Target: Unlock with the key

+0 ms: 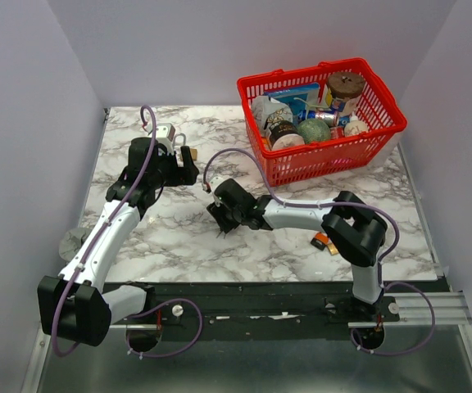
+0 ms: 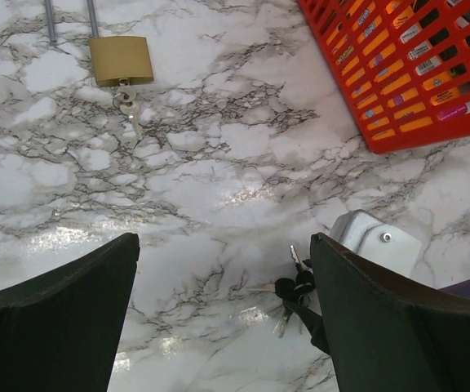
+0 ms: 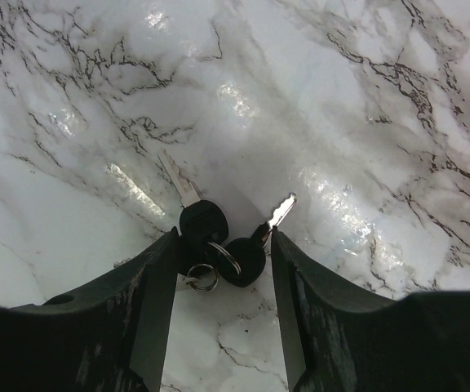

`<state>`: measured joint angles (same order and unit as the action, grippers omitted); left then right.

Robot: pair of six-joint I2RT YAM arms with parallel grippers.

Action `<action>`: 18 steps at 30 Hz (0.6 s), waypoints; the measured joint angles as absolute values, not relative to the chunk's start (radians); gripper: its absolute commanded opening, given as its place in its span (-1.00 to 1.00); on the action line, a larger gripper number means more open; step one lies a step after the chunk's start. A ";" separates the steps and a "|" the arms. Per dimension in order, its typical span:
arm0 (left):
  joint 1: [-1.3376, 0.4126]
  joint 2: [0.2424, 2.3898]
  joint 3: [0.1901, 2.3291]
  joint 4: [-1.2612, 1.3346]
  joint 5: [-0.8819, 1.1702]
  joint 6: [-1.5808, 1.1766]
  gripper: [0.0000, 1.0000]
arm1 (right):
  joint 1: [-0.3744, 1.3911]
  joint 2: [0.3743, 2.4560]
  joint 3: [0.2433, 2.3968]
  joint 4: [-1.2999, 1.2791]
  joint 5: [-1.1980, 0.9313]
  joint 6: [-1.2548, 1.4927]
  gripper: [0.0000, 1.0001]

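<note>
marble table (image 1: 170,237), grasp step: right gripper (image 3: 223,241) apart astride the keys (image 3: 243,260), left gripper (image 2: 223,245) wide; next i'd need a firm pinch.

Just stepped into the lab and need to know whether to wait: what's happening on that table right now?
Two robot arms are set to unlock a padlock. The right gripper is down on the marble table, fingers either side of a bunch of black-headed keys, jaws apart and not yet clamped. The left gripper hangs wide open above the table, holding nothing. The brass padlock lies beyond it, clear of both grippers. A red basket of groceries stands at the far right.
</note>
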<state>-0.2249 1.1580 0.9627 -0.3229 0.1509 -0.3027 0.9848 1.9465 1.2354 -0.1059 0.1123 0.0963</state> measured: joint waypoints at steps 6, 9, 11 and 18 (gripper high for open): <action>-0.225 1.158 0.963 -0.323 0.151 -0.305 0.86 | 0.995 1.972 1.256 -0.106 0.113 0.072 0.13; -0.225 1.158 0.963 -0.323 0.152 -0.305 0.86 | 1.000 1.985 1.269 -0.107 0.115 0.059 0.08; -0.225 1.158 0.963 -0.323 0.152 -0.305 0.86 | 1.003 1.993 1.275 -0.107 0.116 0.051 -0.04; -0.225 1.158 0.963 -0.323 0.152 -0.305 0.86 | 1.009 2.001 1.279 -0.107 0.139 0.044 -0.52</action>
